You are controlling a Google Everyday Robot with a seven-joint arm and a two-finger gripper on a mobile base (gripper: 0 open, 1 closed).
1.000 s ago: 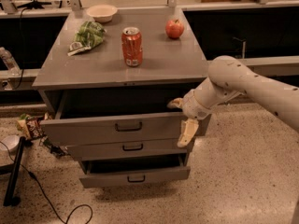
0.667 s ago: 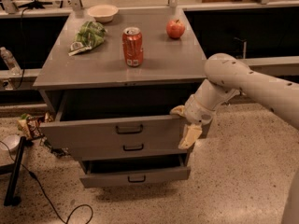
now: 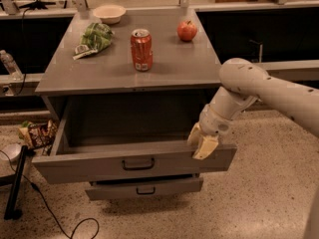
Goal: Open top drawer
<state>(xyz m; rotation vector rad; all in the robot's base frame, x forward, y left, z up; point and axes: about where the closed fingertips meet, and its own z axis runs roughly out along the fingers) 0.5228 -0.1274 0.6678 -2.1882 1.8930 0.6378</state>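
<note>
Camera view shows the wide grey metal top drawer (image 3: 84, 167) pulled well out of the grey cabinet (image 3: 174, 66), with the white arm's (image 3: 259, 88) tan two-finger gripper (image 3: 202, 142) clamped on its front panel's right end.

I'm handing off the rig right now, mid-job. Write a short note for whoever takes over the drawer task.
Gripper: at the front rim of the top drawer, near its right end, away from the black handle.
The top drawer is pulled well out, with its inside showing.
The lower drawer beneath it sticks out slightly.
Under way: the opening, by the look of it.
Left: probably pulling the drawer further out, then drawing the arm clear.
</note>
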